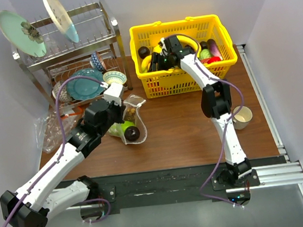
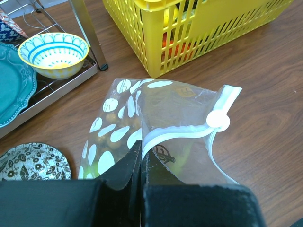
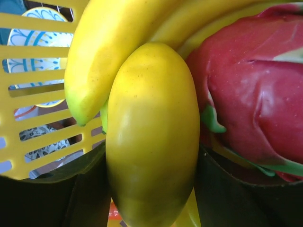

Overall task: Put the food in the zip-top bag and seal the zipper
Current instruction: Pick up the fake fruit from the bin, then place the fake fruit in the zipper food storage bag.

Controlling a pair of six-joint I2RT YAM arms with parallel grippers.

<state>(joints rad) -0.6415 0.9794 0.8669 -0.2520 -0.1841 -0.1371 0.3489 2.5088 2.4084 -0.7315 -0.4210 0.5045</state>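
The zip-top bag (image 1: 134, 115) stands open on the table in front of the basket; it is clear with white dots on one side (image 2: 189, 118). Its white zipper (image 2: 177, 131) carries a round slider (image 2: 218, 120). Inside it I see a green ball (image 1: 126, 127), a dark round fruit (image 1: 132, 133) and a tan cluster (image 1: 132, 112). My left gripper (image 1: 119, 112) (image 2: 141, 152) is shut on the bag's mouth edge at the zipper. My right gripper (image 1: 158, 61) (image 3: 151, 189) is down in the yellow basket (image 1: 180, 80), its fingers pressed on both sides of a yellow oval fruit (image 3: 151, 132).
Bananas (image 3: 104, 56) and a red dragon fruit (image 3: 255, 94) crowd the right gripper. An eggplant (image 1: 213, 47) lies in the basket's right end. A dish rack (image 1: 68, 52) with plates and a bowl (image 2: 54, 52) stands at the left; crumpled plastic (image 1: 50, 133) lies nearby, and a mug (image 1: 243, 116) stands at the right.
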